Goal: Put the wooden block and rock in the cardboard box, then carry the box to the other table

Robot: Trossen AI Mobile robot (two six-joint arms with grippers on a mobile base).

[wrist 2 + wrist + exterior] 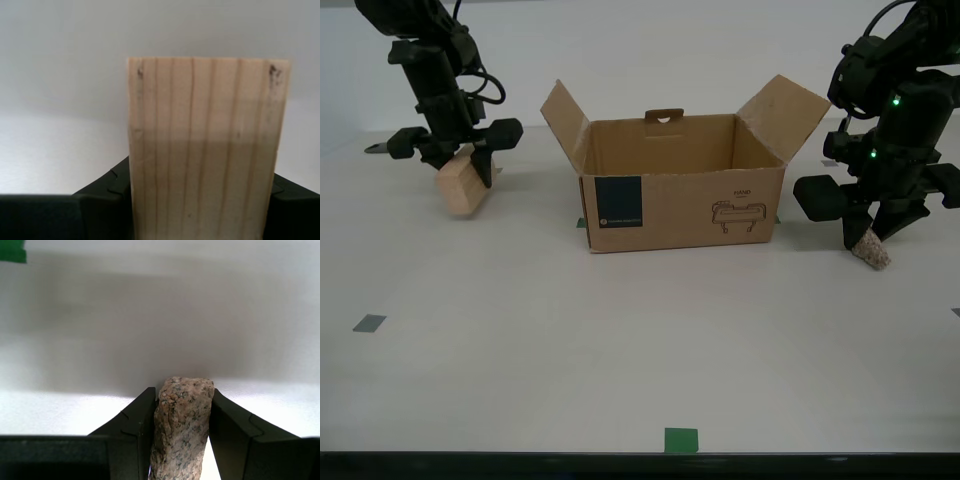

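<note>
- Cardboard box (685, 195): brown carton standing upright near the middle of the tabletop (520, 350), top open. Side flaps splay outward toward 10 and 2 o'clock in the exterior view; a handle-slot tab rises from the back wall. The front wall carries a dark blue label patch and a black line drawing.
- Wooden block (465, 185): pale tan, straight-grained, at 9 o'clock from the box in the exterior view and well apart from it. It sits tilted; whether its lower corner touches the tabletop cannot be told.
- My second gripper (470, 150): clenched on the wooden block (207, 150), one dark finger (107, 192) pressed against each side face in the second wrist view.
- Rock (870, 250): small, oblong, pinkish-brown and speckled, at 3 o'clock from the box in the exterior view, apart from it. It hangs low, close above the tabletop or touching it.
- My first gripper (873, 232): grasping the rock (182, 430), which is pinched end-up between both fingers (135, 420) in the first wrist view.
- Tape marks: a green square (681, 440) at the near edge, 6 o'clock from the box; a grey square (368, 323) toward 8 o'clock.
</note>
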